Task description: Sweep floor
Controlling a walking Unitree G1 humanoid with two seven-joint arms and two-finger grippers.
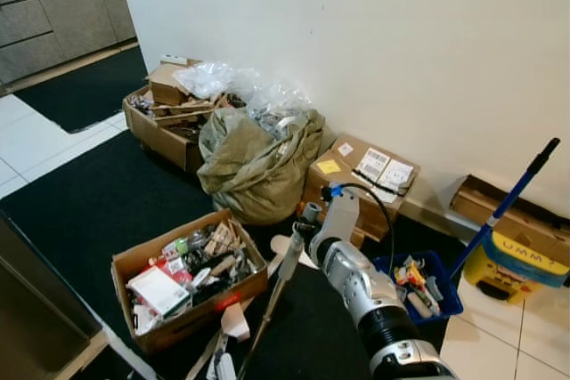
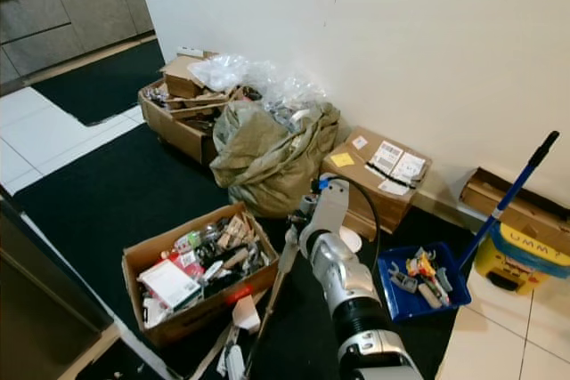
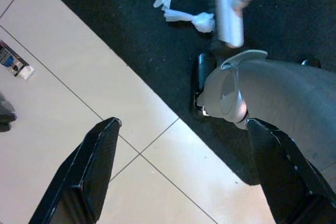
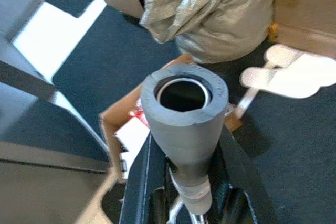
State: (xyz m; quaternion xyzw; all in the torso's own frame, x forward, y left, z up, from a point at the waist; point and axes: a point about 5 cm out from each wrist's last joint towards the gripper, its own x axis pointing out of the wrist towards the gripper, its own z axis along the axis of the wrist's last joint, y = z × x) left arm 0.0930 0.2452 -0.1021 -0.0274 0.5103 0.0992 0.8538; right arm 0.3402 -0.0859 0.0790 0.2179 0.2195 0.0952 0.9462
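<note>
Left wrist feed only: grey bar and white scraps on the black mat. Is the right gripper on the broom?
Observer: Yes. The right gripper is shut on the broom handle, just below its grey foam end.
Operator: Left gripper hangs open over tile here. What's ahead?
Observer: An open cardboard box full of clutter sits on the black mat, to the left of the handle.
Operator: Beyond that?
Observer: A stuffed olive sack stands by the white wall.
</note>
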